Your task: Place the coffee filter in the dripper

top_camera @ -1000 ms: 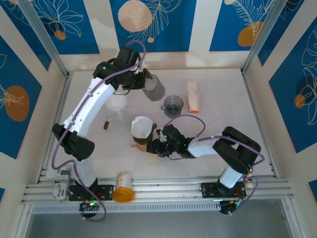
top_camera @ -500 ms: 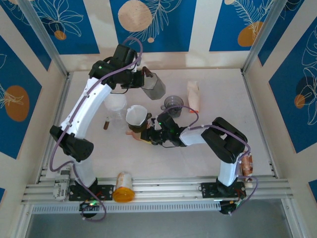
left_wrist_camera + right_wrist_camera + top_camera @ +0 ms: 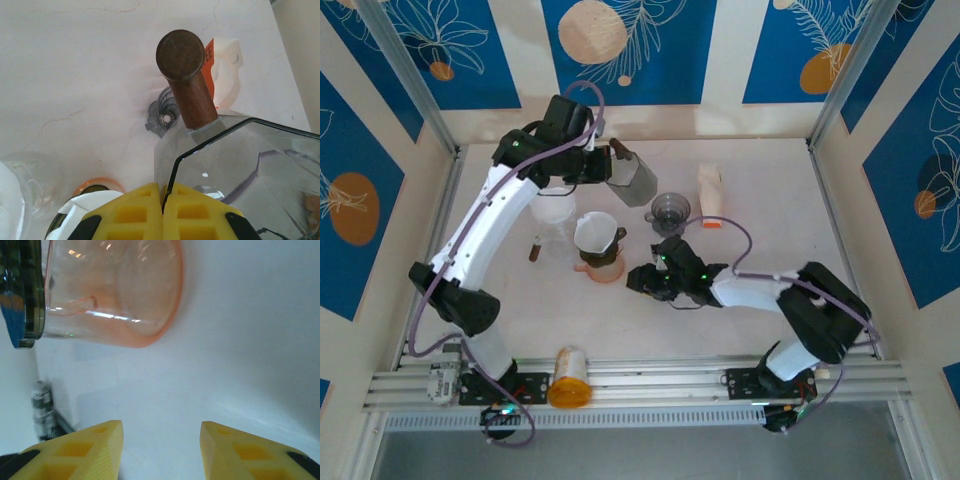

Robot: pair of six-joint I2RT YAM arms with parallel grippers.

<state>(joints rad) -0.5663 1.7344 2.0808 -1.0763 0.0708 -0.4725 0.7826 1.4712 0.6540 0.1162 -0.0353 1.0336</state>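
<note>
My right pincer (image 3: pixel 160 440) spread over bare table (image 3: pixel 225 365), open room ahead, orange cup (image 3: pixel 115 290) beyond my tips, its base edge apart from me, white coffee filter (image 3: pixel 598 230) seated inside the dark dripper on top of it, my left pincer (image 3: pixel 162 205) pinching the clear jug (image 3: pixel 240 165) by its rim.

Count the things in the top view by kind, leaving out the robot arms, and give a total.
Coffee filter: 1
Dark dripper: 1
Orange cup: 1
Grey cup: 1
Clear jug with wooden handle: 1
White pouch: 1
Clear glass vessel: 1
Small brown item: 1
Orange-lidded jar: 1
Total: 9
</note>
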